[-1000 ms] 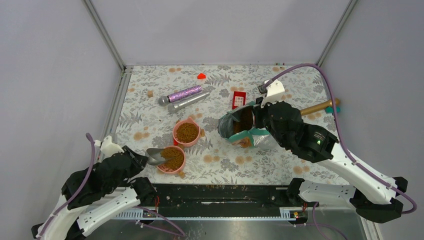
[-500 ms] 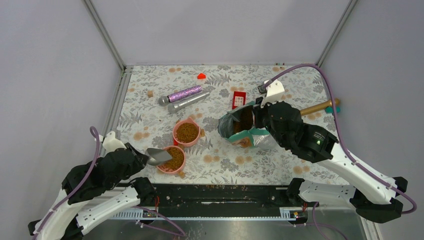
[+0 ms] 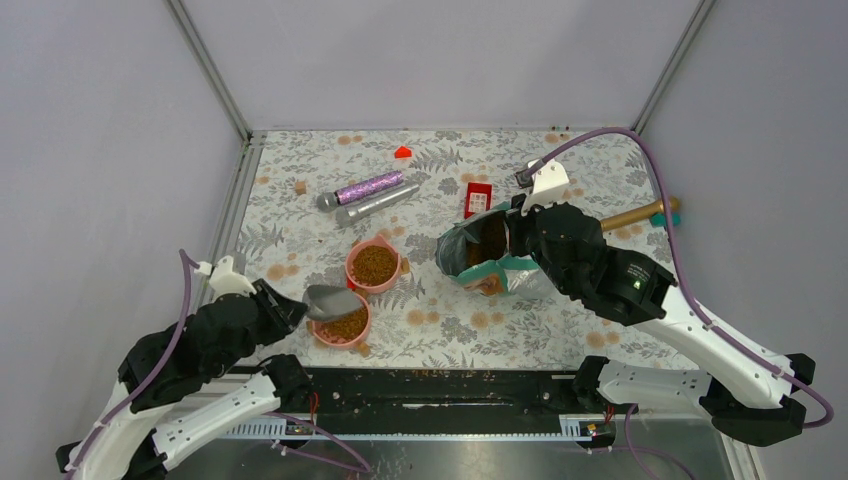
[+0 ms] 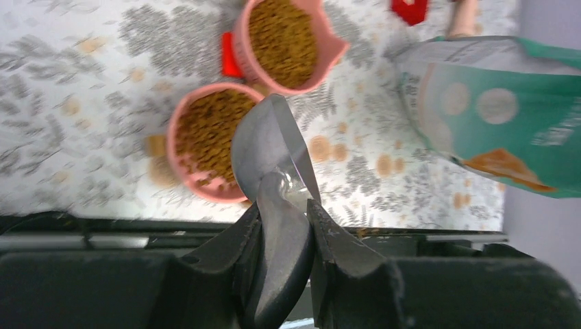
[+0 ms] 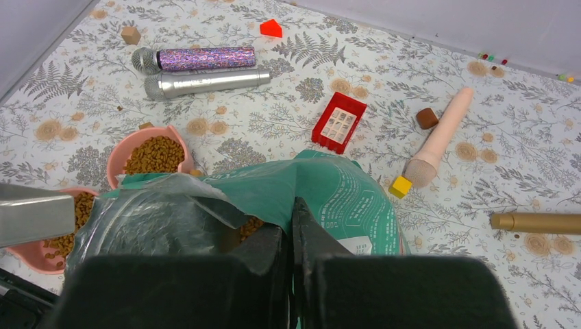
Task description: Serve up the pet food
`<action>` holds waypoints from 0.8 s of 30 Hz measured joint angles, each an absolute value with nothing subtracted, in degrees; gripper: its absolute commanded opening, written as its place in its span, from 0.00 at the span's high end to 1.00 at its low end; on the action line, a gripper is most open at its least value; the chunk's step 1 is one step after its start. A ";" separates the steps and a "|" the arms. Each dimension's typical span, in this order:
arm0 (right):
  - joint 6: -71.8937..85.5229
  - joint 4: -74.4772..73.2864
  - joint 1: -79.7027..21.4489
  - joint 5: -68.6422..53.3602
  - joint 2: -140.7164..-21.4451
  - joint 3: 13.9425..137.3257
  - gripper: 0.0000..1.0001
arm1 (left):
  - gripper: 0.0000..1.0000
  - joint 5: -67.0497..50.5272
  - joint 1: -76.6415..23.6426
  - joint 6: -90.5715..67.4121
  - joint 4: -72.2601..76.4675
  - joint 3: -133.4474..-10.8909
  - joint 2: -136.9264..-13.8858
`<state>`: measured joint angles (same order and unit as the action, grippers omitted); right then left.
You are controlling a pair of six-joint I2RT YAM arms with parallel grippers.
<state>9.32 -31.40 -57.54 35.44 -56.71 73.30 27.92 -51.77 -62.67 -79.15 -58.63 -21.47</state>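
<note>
Pinching the scoop (image 4: 270, 147) handle, the left end effector (image 4: 284, 214) has lifted it, seemingly emptied, off the near pink bowl (image 4: 172, 137), whose kibble (image 4: 205, 133) still trails the far bowl (image 3: 348, 268), while the right end effector (image 5: 291, 229) clamps the pouch (image 5: 342, 199).

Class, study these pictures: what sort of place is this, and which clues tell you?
Probably a robot lab test cell, not a home: plain grey walls box in a floral-covered table, two robot arms are bolted at its edge, and toy microphones lie scattered.
</note>
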 measured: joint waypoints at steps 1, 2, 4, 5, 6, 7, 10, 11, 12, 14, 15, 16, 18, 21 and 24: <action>9.28 -31.40 -57.56 35.42 -56.71 73.30 1.00 | 1.00 27.22 -51.77 -61.80 -76.79 -58.19 -21.04; 9.26 -31.40 -57.54 35.42 -56.71 73.30 1.00 | 1.00 26.79 -51.77 -61.12 -74.78 -57.71 -20.67; 9.26 -31.40 -57.54 35.42 -56.64 73.30 1.00 | 1.00 26.13 -51.77 -59.83 -70.89 -56.77 -20.14; 9.23 -31.42 -57.54 35.44 -56.58 73.30 1.00 | 1.00 25.93 -51.77 -59.33 -68.86 -56.14 -19.88; 9.23 -31.42 -57.56 35.46 -56.51 73.30 1.00 | 1.00 25.82 -51.77 -58.63 -66.35 -55.24 -19.46; 9.23 -31.44 -57.54 35.48 -56.42 73.30 1.00 | 1.00 25.76 -51.77 -58.30 -64.07 -54.15 -18.98; 9.28 -31.46 -57.54 36.12 -56.27 73.30 1.00 | 0.99 25.52 -51.77 -57.10 -55.68 -49.01 -17.41; 9.28 -31.46 -57.56 36.62 -56.23 73.30 1.00 | 1.00 25.26 -51.77 -56.69 -52.64 -47.03 -17.32; 9.28 -31.46 -57.56 37.06 -56.21 73.30 1.00 | 1.00 24.99 -51.77 -56.42 -50.30 -45.56 -17.45; 9.28 -31.46 -57.56 38.35 -56.18 73.30 1.00 | 1.00 24.27 -51.77 -55.90 -44.86 -42.44 -18.90; 9.28 -31.44 -57.56 38.98 -56.18 73.30 1.00 | 1.00 24.12 -51.77 -55.77 -42.41 -41.23 -20.32; 9.30 -31.44 -57.56 39.55 -56.18 73.30 1.00 | 0.99 24.10 -51.77 -55.75 -39.92 -40.14 -22.06; 9.32 -31.44 -57.56 40.07 -56.10 73.30 1.00 | 0.96 23.92 -51.77 -55.92 -34.24 -37.69 -25.78; 9.45 -31.46 -57.56 40.38 -55.96 73.30 1.00 | 0.90 22.61 -51.77 -56.55 -24.64 -32.91 -31.00; 9.58 -31.46 -57.56 41.06 -55.77 73.30 1.00 | 0.88 22.31 -51.88 -57.14 -17.89 -29.28 -35.57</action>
<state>9.58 -31.46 -57.56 41.06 -55.77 73.30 22.31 -51.88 -57.14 -17.89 -29.28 -35.57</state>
